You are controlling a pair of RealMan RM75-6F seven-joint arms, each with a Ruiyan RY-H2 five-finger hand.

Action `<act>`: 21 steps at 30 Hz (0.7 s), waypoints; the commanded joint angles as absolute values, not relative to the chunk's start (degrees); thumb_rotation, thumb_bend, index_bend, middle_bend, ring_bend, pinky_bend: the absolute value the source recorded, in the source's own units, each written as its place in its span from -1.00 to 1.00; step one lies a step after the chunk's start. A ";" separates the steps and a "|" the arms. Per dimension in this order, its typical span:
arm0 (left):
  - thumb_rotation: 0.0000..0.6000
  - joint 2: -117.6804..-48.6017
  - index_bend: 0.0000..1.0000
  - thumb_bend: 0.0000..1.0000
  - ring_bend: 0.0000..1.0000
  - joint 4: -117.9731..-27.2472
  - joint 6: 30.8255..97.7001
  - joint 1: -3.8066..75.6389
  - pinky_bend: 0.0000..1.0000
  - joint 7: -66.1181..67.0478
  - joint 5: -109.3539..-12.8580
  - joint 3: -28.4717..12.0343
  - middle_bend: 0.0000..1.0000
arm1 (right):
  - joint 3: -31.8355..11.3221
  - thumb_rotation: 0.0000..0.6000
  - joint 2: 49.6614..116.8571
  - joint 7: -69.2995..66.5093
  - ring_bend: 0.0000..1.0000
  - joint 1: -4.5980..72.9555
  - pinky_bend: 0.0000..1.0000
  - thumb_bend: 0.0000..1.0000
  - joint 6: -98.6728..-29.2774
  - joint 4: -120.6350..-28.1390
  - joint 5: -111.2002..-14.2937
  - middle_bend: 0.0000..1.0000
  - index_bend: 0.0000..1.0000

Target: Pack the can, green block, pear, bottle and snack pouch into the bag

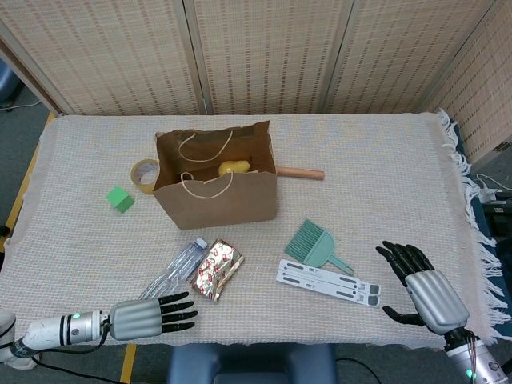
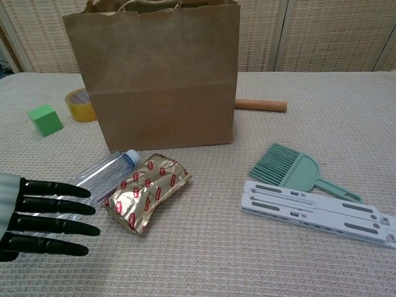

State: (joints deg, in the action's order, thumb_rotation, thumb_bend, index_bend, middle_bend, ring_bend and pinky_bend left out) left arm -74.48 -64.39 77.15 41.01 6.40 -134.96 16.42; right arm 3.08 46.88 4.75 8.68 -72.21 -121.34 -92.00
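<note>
The brown paper bag [image 1: 216, 188] [image 2: 158, 74] stands open at mid-table with the yellow pear [image 1: 233, 168] inside. A clear bottle [image 1: 178, 266] [image 2: 102, 176] lies in front of it, beside the gold and red snack pouch [image 1: 216, 270] [image 2: 145, 190]. The green block [image 1: 120, 198] [image 2: 44, 119] sits to the bag's left. No can shows. My left hand [image 1: 150, 315] [image 2: 34, 216] is open, fingers stretched flat over the bottle's base end, holding nothing. My right hand [image 1: 422, 290] is open near the table's front right edge.
A tape roll [image 1: 144, 174] [image 2: 80, 104] lies left of the bag and a wooden rod [image 1: 300, 172] [image 2: 260, 104] right of it. A green hand brush [image 1: 318, 245] [image 2: 291, 168] and a white flat holder [image 1: 328, 282] [image 2: 315, 212] lie front right.
</note>
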 commanded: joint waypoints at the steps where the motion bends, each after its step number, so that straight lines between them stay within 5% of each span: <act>1: 1.00 -75.62 -1.00 -0.25 -1.00 -65.15 74.13 42.71 -0.88 8.28 -134.75 16.19 -1.00 | 3.21 1.00 46.76 4.62 -1.00 8.71 -1.00 -0.81 -72.10 -121.28 -92.19 -1.00 -1.00; 21: 1.00 -71.83 -1.00 -0.25 -1.00 -67.22 70.67 49.31 -0.88 10.50 -134.30 16.46 -1.00 | 3.40 1.00 46.36 4.16 -1.00 8.73 -1.00 -0.81 -72.21 -121.56 -92.40 -1.00 -1.00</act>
